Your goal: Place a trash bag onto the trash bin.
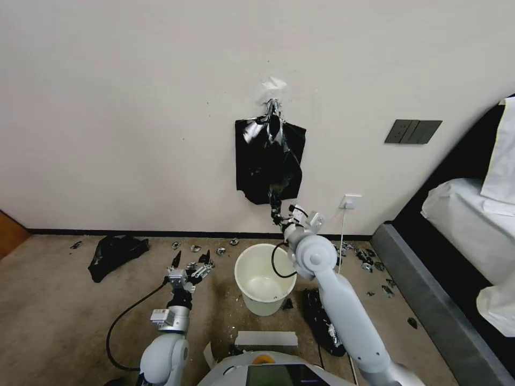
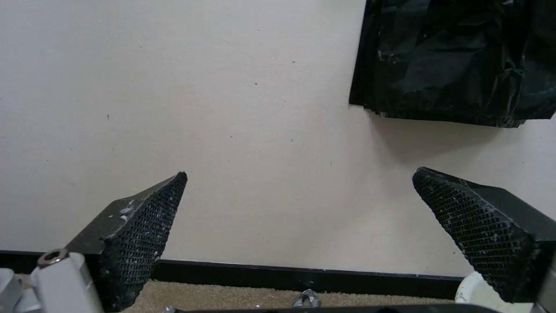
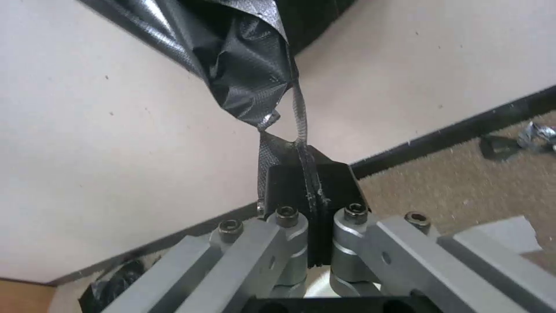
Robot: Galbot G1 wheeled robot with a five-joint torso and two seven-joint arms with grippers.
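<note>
The trash bag (image 1: 270, 161) is hanging flat against the wall, up on a hook (image 1: 272, 107), with the trash bin (image 1: 265, 279) sitting on the carpet just below it. The bag is thin, shiny and soft, so it is probably very light and floppy, and it will likely stretch or tear if it is pulled too hard. It may also be slippery. A good place to take hold looks like a low corner, where the plastic bunches into a little tail. The right gripper (image 3: 307, 191) is reaching up to just that spot, above the bin, and its jaws are pressed together on a twisted strip of the bag's bottom edge. The strip is running tight between the two black pads. The left gripper (image 2: 298, 217) is waiting at nearly the same height, to the left of the bin. Its jaws are standing wide apart and are holding nothing and touching nothing. A black heap (image 1: 115, 253) is lying on the carpet farther to the left, by the wall.
</note>
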